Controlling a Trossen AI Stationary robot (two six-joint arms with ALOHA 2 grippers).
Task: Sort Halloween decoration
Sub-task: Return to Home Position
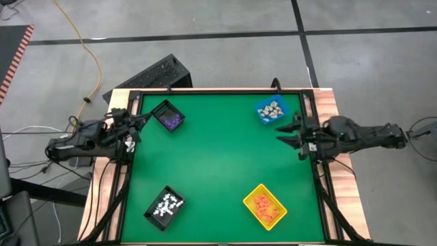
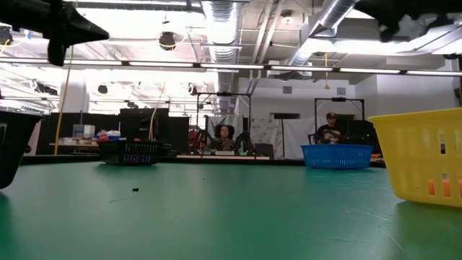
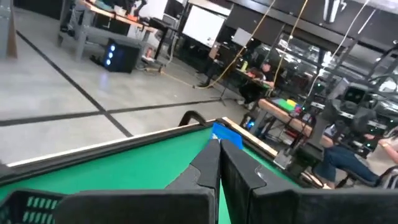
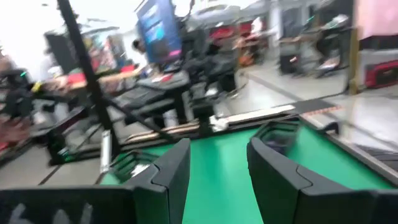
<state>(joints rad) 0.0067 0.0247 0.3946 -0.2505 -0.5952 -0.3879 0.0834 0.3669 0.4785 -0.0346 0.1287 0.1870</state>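
The Halloween decoration pieces lie in four bins on the green table. Purple pieces fill a black bin (image 1: pixel 168 116) at the far left. Beige ones sit in the blue bin (image 1: pixel 272 111) at the far right. White ones are in a black bin (image 1: pixel 164 208) at the near left, and orange ones in the yellow bin (image 1: pixel 265 206) at the near right. My left gripper (image 1: pixel 143 119) hovers shut at the table's left edge, empty, its fingers together (image 3: pixel 219 158). My right gripper (image 1: pixel 281 134) hovers open at the right edge, with nothing between its fingers (image 4: pixel 217 168).
Both arms hang high above the table in the low view, the left one (image 2: pixel 72 25) and the right one (image 2: pixel 404 18). A tiny dark speck (image 2: pixel 135 190) lies on the green mat. A dark perforated case (image 1: pixel 153 75) lies beyond the far edge. People sit in the room behind.
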